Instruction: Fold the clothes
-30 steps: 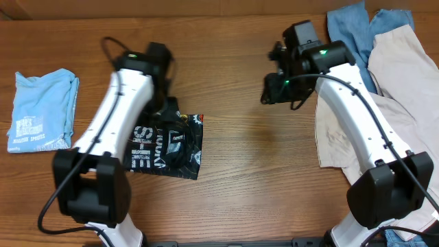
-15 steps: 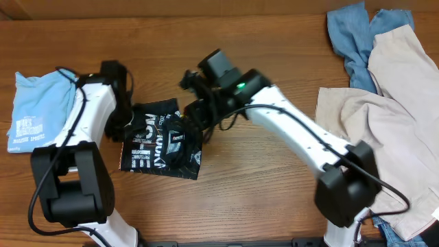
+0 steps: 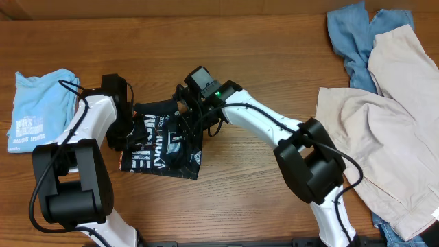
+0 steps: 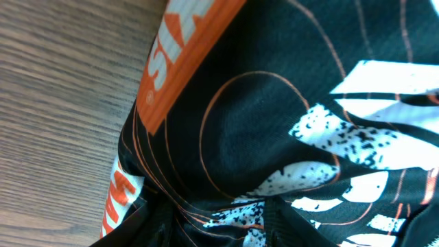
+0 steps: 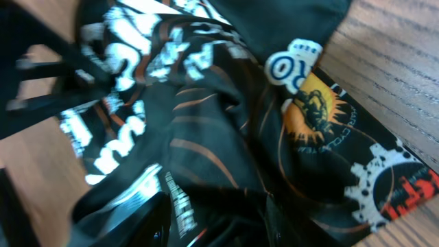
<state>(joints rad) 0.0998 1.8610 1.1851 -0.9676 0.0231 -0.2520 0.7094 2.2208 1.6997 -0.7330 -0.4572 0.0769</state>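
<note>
Folds of black garment [image 3: 162, 154] are not yet pinched by left gripper [image 4: 209, 223] or right gripper [image 5: 212, 221].

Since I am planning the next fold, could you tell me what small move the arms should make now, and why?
Probably close the fingers on the black garment first. It lies crumpled, the left gripper is at its left edge, the right gripper is at its upper right, and both wrist views show bunched fabric between the fingers. Neither gripper is pinching it yet.
</note>
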